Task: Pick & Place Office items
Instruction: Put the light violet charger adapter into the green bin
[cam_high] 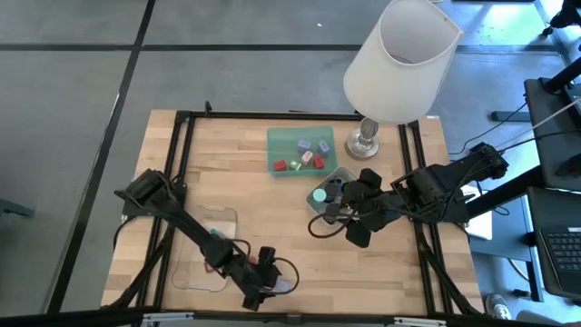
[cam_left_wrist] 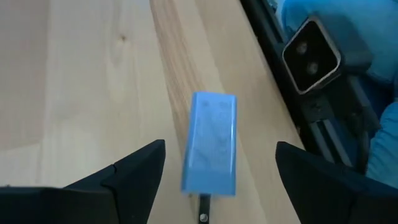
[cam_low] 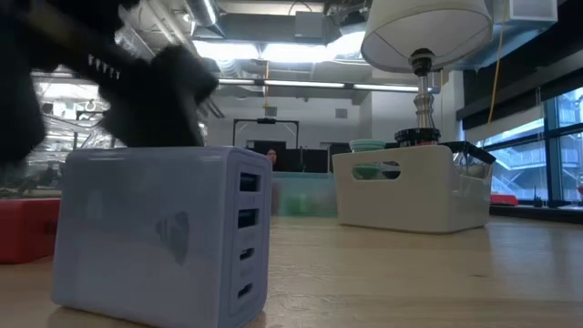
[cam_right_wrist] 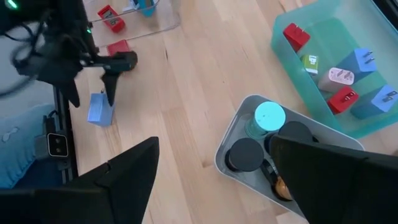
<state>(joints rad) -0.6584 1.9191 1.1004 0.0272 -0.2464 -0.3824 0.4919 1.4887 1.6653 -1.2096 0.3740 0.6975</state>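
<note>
A pale blue block (cam_left_wrist: 211, 143) stands on the bare wood near the table's front edge, resting on one of its narrow faces (cam_low: 164, 237). My left gripper (cam_left_wrist: 217, 165) is open, one finger on either side of the block with a gap on both sides. In the right wrist view that gripper (cam_right_wrist: 109, 78) points down just above the block (cam_right_wrist: 99, 109). My right gripper (cam_right_wrist: 214, 146) hangs open over the grey tray (cam_right_wrist: 230, 140), which holds black caps (cam_right_wrist: 245, 152) and a teal disc (cam_right_wrist: 269, 115). Nothing is between its fingers.
A green tray (cam_high: 277, 141) at the back holds red and pale blue pieces. A clear tray (cam_high: 204, 222) sits at front left with a red block (cam_right_wrist: 118, 48) beside it. The white-shaded lamp (cam_high: 399, 59) stands at the back right. The table's black frame rail (cam_left_wrist: 280, 81) runs close by the block.
</note>
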